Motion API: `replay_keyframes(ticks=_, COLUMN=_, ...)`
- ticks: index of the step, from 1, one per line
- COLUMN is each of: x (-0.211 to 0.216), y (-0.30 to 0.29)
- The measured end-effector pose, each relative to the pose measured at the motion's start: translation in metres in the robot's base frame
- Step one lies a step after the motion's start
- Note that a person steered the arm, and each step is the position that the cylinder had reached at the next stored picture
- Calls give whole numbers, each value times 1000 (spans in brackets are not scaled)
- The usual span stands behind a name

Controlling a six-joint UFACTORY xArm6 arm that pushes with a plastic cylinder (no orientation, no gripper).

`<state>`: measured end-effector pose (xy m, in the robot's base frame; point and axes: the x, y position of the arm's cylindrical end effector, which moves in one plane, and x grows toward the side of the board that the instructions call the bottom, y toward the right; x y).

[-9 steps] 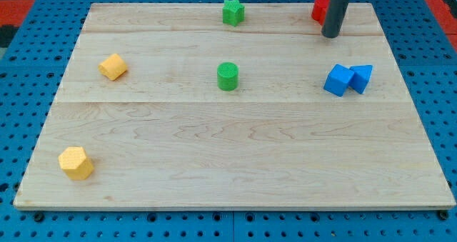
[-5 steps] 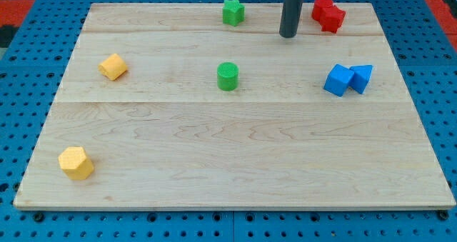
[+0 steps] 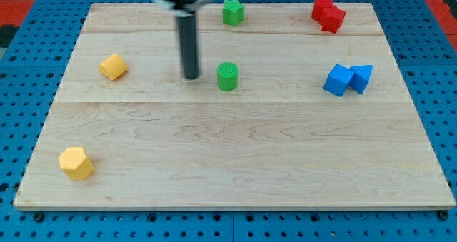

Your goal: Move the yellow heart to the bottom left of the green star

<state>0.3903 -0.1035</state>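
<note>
- The arm ends in a straight dark rod with no jaws to open, close or grip; my tip (image 3: 191, 77) rests on the pale wooden board (image 3: 235, 163), touching no block.
- Just to the view's right of the tip stands the green cylinder block (image 3: 227, 76), near but apart from it.
- The small yellow heart-like block (image 3: 113, 66) lies to the view's left of the tip, a little higher in the view, well apart; its exact shape is hard to make out.
- The green star block (image 3: 233, 11) sits near the board's top edge, up and to the view's right of the tip.
- By my judgement, the tip needs to get round to the heart's left side and push it rightward and slightly up, stopping below and left of the star.
- Counted: two yellow blocks, the second a chunky yellow one (image 3: 76, 163) at bottom left; two green; two blue blocks (image 3: 348, 79) touching at right; two red blocks (image 3: 328, 13) at top right.
</note>
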Motion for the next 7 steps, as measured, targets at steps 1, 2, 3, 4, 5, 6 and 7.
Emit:
replay_keyframes(ticks=1, x=-1, y=-79)
replay_keyframes(ticks=2, x=-1, y=-137)
replay_keyframes(ticks=3, x=-23, y=-156)
replay_keyframes(ticks=4, x=-27, y=-156)
replay_keyframes(ticks=5, x=5, y=-156)
replay_keyframes(ticks=6, x=5, y=-135)
replay_keyframes(ticks=7, x=-26, y=-126)
